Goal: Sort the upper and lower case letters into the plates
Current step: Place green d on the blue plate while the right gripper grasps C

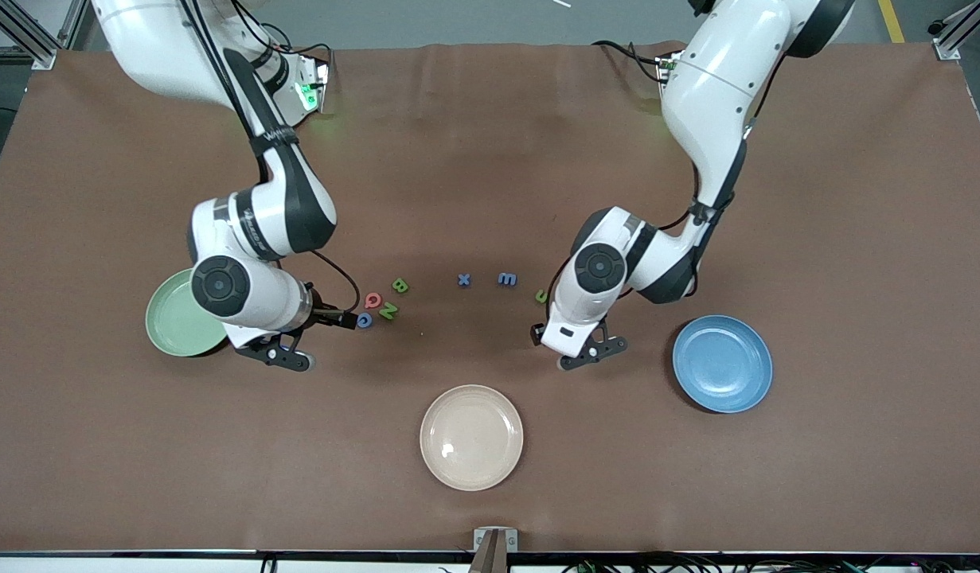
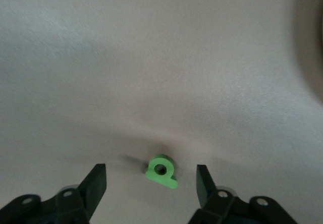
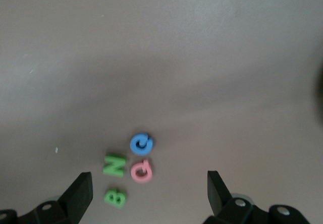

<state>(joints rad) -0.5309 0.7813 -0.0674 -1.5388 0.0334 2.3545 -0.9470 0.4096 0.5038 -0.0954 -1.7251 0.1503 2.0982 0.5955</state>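
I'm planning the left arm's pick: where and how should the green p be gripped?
Come straight down on the green p, lying flat between the open left gripper fingers. Pinch its round bowl from both sides, clear of the stem sticking out at one corner.

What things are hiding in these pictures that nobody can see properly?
- Green p: the left arm covers it in the front view; only the left wrist view shows it, between the left pincer fingers.
- Green u: half hidden by the left arm in the front view.
- Mint green plate: part covered by the right arm.
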